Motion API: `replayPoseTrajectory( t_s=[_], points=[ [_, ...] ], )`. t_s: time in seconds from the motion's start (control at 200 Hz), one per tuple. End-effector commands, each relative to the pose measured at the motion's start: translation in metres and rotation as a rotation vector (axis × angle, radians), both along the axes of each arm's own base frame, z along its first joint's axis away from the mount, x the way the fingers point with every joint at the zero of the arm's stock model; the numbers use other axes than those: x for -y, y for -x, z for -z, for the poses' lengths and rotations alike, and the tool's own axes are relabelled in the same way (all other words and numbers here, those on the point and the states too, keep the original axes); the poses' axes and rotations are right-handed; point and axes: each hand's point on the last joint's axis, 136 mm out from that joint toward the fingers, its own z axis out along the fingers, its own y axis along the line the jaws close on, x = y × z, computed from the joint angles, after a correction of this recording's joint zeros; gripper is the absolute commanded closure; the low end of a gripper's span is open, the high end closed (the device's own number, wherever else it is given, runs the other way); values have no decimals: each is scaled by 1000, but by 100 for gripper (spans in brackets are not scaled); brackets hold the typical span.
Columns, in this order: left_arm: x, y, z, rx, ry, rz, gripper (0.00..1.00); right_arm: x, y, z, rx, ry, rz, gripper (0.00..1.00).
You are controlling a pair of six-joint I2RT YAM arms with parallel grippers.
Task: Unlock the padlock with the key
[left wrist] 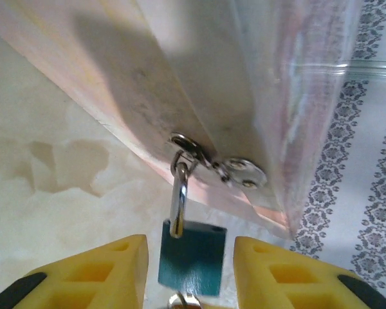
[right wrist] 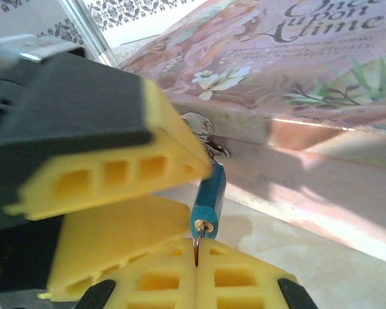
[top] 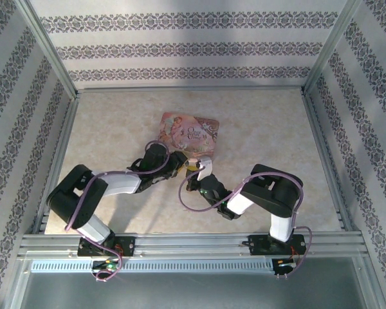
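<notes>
Your pink tin [top: 190, 131] lies mid-tabletop [top: 116, 129]. The padlock [left wrist: 192, 254] hangs by its shackle from the metal hasp [left wrist: 193, 149] on the tin's 6 o'clock side. Your left end effector [left wrist: 191, 270] is partly open. In its wrist view its yellow fingers [left wrist: 96, 273] stand at 9 and 3 o'clock of the blue-teal body, with a narrow gap on each side. Your right end effector [right wrist: 197, 270] is pinched closed on the key [right wrist: 196, 248]. That thin silvery piece sits in the bottom of the padlock, at its 6 o'clock.
</notes>
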Motion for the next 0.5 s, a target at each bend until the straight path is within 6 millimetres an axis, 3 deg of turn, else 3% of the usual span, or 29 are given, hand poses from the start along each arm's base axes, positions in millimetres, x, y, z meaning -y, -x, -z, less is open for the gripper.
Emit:
replayPoseTrajectory(
  t_s=[0.0, 0.235, 0.495],
  points=[
    [-14, 1, -22, 105, -30, -27, 56, 0, 4, -8, -24, -106, 3, 100],
    [-60, 3, -45, 163, -123, -100, 50, 5, 8, 0, -142, -236, -2, 100],
    [-91, 1, -62, 201, -196, -142, 49, 11, 6, 10, -208, -281, -18, 100]
  ],
)
